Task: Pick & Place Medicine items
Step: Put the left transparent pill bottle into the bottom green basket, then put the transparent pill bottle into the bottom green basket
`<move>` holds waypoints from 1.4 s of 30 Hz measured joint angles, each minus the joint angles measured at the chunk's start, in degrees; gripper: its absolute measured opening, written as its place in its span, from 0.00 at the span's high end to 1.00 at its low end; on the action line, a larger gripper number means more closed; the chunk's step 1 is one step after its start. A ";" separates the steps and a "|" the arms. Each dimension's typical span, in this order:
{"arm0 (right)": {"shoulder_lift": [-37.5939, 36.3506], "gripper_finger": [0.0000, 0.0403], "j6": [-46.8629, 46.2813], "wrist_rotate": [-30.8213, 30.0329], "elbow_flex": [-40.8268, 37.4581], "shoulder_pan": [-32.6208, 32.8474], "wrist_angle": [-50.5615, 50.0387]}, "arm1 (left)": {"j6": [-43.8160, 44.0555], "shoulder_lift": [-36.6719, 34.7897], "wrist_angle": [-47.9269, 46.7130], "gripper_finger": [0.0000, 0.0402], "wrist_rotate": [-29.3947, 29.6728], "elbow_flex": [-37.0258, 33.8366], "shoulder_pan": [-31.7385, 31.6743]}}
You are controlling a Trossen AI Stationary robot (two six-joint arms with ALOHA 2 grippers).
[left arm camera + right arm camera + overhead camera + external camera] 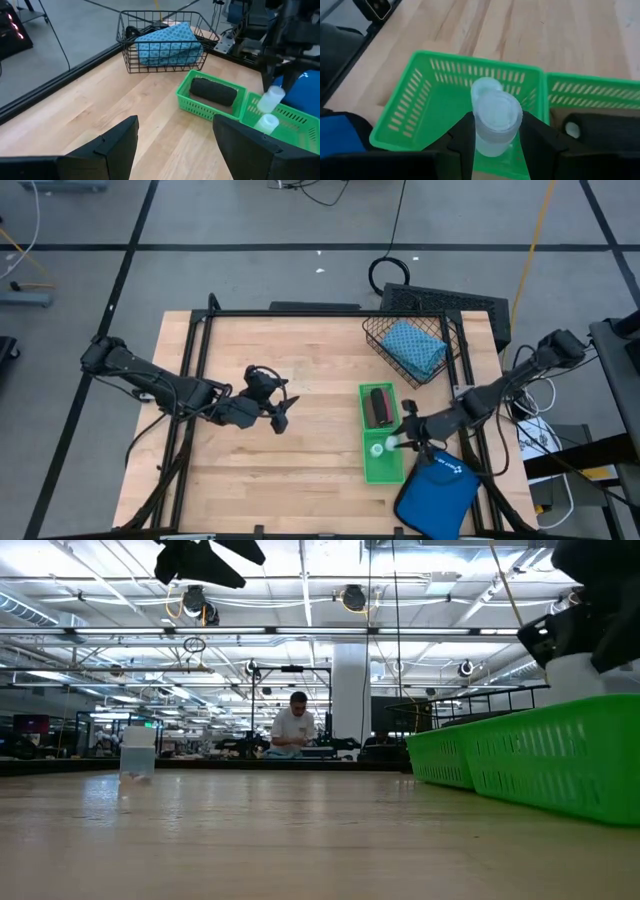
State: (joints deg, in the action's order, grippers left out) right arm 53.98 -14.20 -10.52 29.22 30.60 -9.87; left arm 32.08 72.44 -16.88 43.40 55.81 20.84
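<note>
My right gripper [398, 440] is shut on a tiny white round bottle [494, 125] above the near compartment of the green tray [396, 470]. A second white bottle [266, 123] stands in that compartment. The black roll [378, 405] lies in the tray's far compartment. The teal-blue textured pouch [415, 348] rests inside the black wire basket [372, 338]. My left gripper [282, 418] is open, held above bare table left of the tray. A brownish-pink item is in view beside the black roll. My right gripper pinches the white bottle's side wall [479, 140] between its two fingers [462, 137], one on each side, just below the cap [496, 111]. The fingers come from the table's right side, slanting down. The bottle is upright and lifted clear above the tray.
A smooth blue case with white marks [437, 492] lies at the near right corner, beside the tray. The wire basket stands at the far right. Bare wood [300, 480] lies left of the tray. A black frame [190, 380] runs around the table. A person [295, 730] sits far behind.
</note>
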 joint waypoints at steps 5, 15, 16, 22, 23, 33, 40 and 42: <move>4.16 0.71 2.00 0.02 -0.90 0.27 2.69 | 0.96 0.00 0.04 0.34 -0.07 0.00 -0.24; 12.50 0.69 3.54 -0.40 -0.79 0.27 4.48 | 1.02 0.01 0.06 0.34 -1.51 0.00 -0.24; 12.76 0.68 3.54 -0.39 -0.77 0.27 4.79 | 1.02 0.00 0.06 0.34 -1.51 0.00 -0.24; 11.91 0.60 4.72 0.06 -0.94 0.27 4.74 | 1.02 0.00 0.05 0.34 -1.55 0.00 -0.24; 11.62 0.59 4.81 0.04 -0.99 0.26 4.54 | 1.02 0.00 0.04 0.34 -1.72 0.00 -0.24; 1.80 0.54 6.14 0.04 -0.94 0.21 -3.23 | 1.00 0.00 0.04 0.34 -2.96 0.00 -0.24; -16.04 0.56 9.56 -0.38 -0.95 0.16 -14.66 | -0.25 0.00 0.72 0.34 -2.88 0.00 -0.28; -21.26 0.57 11.52 -0.38 -0.94 0.16 -15.70 | -0.29 0.00 0.75 0.34 -2.88 0.00 -0.60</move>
State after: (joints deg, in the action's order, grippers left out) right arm 32.72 -2.67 -10.90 28.27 30.76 -25.57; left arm 31.79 72.44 -16.13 40.51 55.81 20.23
